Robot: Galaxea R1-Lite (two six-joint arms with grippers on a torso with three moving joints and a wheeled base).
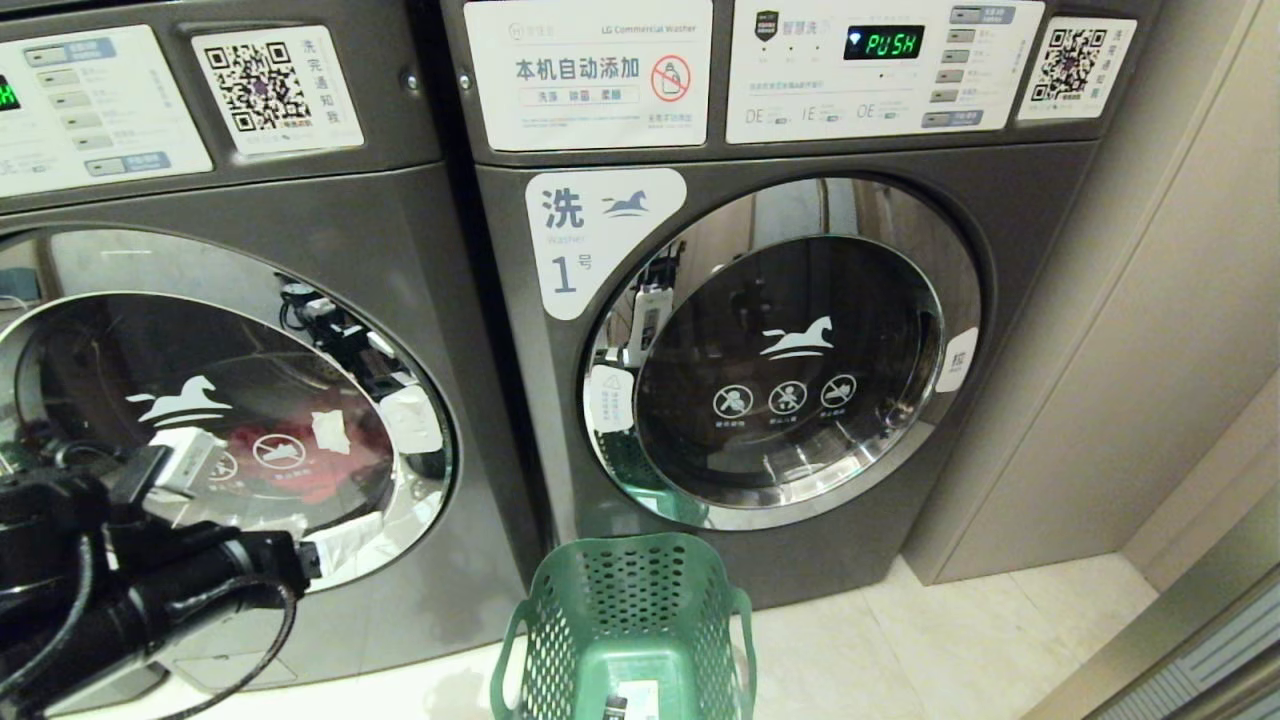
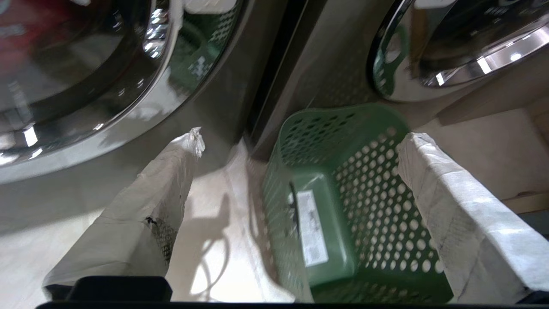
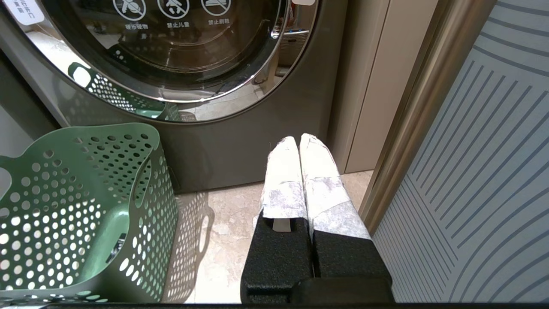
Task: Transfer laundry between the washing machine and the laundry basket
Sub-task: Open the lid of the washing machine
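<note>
head view: the green laundry basket (image 1: 640, 620) stands on pale floor (image 1: 950, 650) just before washer 1 (image 1: 760, 350). red laundry (image 1: 290, 450) shows behind the left washer's (image 1: 250, 400) closed door. left gripper (image 2: 300, 141) gapes wide, empty; right gripper (image 3: 299, 143) is closed beside the wall panel (image 3: 472, 150).

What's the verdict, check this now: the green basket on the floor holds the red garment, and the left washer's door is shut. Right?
Not right. The laundry basket is empty except for a white label on its bottom, as the left wrist view shows. The red garment lies inside the left washing machine, behind its door, which is shut as you said.
</note>
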